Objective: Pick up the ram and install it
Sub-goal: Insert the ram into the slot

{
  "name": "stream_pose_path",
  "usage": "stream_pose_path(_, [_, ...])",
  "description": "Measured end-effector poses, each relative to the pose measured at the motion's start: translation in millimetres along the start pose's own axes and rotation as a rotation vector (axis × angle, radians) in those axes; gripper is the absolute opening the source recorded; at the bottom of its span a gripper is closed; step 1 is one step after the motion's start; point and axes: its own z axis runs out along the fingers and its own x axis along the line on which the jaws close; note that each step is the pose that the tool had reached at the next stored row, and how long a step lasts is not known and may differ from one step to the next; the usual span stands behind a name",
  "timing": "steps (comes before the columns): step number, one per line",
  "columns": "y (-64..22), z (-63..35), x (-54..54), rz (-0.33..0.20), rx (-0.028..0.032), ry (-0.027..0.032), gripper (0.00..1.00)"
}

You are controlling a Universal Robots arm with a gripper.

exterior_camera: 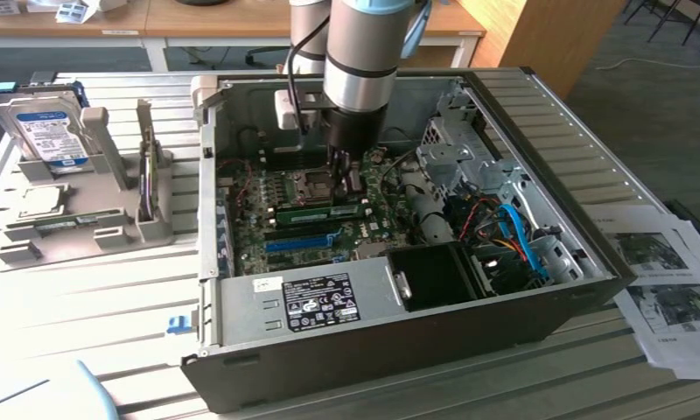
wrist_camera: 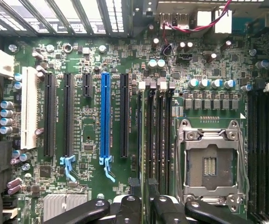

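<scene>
The ram (exterior_camera: 315,213) is a long green stick lying level along the motherboard, between the CPU socket (exterior_camera: 315,182) and the blue expansion slot (exterior_camera: 297,242). It looks seated in a memory slot. My gripper (exterior_camera: 353,185) reaches down into the open case and hangs just above the stick's end on the exterior view's right. In the wrist view my gripper (wrist_camera: 146,207) is over one end of the dark memory slots (wrist_camera: 155,135), its black fingers (wrist_camera: 129,207) a little apart. I cannot pick the stick out among those slots. The empty CPU socket (wrist_camera: 210,163) lies beside them.
The case walls (exterior_camera: 537,157) and drive cage (exterior_camera: 450,140) close in around the arm. The power supply (exterior_camera: 315,302) and cables (exterior_camera: 507,236) fill the near side. A grey fixture tray (exterior_camera: 94,219) with a hard drive (exterior_camera: 46,131) stands at the exterior view's left; papers (exterior_camera: 665,280) lie at the right.
</scene>
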Motion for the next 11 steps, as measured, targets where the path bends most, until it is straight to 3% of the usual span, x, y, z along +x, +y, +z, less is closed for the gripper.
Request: stream_pose_path(11, [0.3,-15.2,-0.1,0.000,0.0000,0.0000,0.18])
